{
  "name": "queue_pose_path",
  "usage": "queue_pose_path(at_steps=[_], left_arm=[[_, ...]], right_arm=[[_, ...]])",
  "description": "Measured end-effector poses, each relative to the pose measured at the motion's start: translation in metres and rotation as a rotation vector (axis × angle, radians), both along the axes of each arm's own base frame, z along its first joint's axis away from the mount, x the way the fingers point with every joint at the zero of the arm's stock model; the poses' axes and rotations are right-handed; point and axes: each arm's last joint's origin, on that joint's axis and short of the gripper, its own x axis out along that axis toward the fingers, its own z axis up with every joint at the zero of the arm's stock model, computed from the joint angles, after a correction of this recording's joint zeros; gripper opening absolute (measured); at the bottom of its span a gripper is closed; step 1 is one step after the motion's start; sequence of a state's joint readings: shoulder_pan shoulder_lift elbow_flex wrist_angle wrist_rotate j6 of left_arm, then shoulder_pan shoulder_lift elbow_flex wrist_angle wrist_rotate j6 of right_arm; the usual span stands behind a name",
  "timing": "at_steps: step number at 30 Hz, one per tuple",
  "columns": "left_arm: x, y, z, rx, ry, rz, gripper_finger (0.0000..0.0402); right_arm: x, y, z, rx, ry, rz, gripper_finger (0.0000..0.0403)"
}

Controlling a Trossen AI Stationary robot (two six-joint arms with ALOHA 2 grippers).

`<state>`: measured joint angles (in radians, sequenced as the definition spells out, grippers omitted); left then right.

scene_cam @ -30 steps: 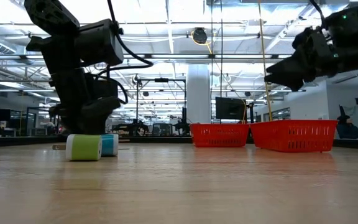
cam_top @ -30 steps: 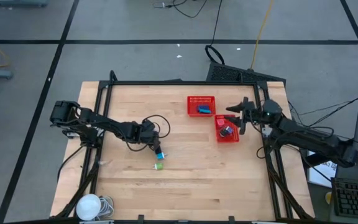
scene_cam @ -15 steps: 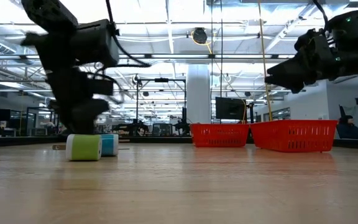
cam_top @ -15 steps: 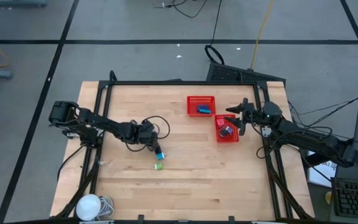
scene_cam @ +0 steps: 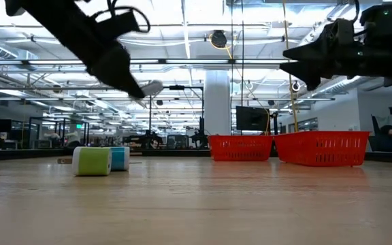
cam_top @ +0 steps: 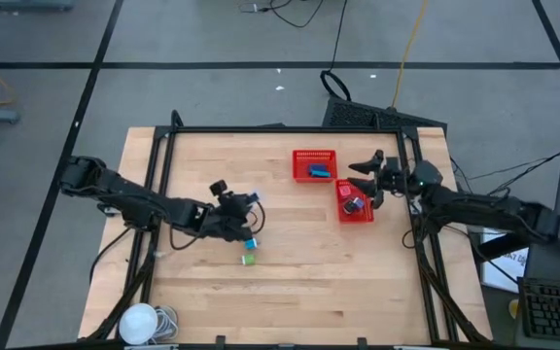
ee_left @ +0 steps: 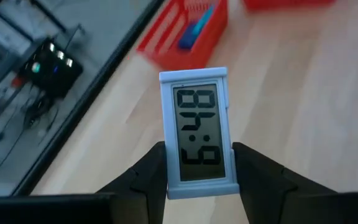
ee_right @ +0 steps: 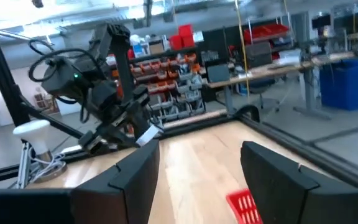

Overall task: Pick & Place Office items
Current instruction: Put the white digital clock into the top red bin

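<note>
My left gripper [cam_top: 247, 206] [scene_cam: 143, 90] is raised over the table's middle, shut on a small white digital clock [ee_left: 197, 134] [scene_cam: 152, 87]. Below it, a green roll [cam_top: 249, 259] [scene_cam: 92, 161] and a blue roll [cam_top: 253, 240] [scene_cam: 120, 158] lie side by side on the table. My right gripper [cam_top: 363, 177] [ee_right: 197, 180] hovers open above the right red basket [cam_top: 355, 201], which holds dark pieces. The far red basket [cam_top: 314, 165] holds a blue piece. My left gripper pinches the clock between its two fingers [ee_left: 151, 177] by the long side edges, near one short end [ee_left: 169, 174]. The display faces the wrist camera and most of the clock sticks out past the fingertips. The fingers slant down toward the table's right. The clock is lifted clear.
The two red baskets [scene_cam: 322, 148] [scene_cam: 241, 147] stand close together at the table's far right. A white lamp-like object with a coiled cable [cam_top: 140, 321] sits at the near-left corner. A black frame [cam_top: 261, 130] rims the table. Bare wood lies across the near half.
My left gripper has risen from the table beside the blue and green rolls and tipped toward level, carrying the white clock up with it. The rolls have stayed where they were. My right gripper has stayed above the right basket.
</note>
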<state>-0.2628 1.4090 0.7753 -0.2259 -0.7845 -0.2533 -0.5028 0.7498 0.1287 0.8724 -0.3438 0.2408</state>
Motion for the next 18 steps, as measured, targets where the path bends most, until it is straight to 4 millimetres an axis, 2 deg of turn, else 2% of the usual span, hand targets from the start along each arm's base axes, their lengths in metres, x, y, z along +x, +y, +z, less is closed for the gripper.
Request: queue_pose_path(at_steps=[7,12,18], left_arm=[[0.017,-0.005,0.017,0.005,-0.153,-0.17,0.0155],[0.027,-0.004,0.029,-0.046,-0.275,-0.28,0.0155],[0.031,-0.006,0.041,-0.021,-0.376,-0.346,0.0155]], right_arm=[[0.029,0.013,0.001,-0.119,0.002,0.078,0.0214],[0.06,0.02,0.005,-0.171,0.056,0.155,0.0214],[0.1,0.028,0.012,-0.176,0.075,0.232,0.0223]])
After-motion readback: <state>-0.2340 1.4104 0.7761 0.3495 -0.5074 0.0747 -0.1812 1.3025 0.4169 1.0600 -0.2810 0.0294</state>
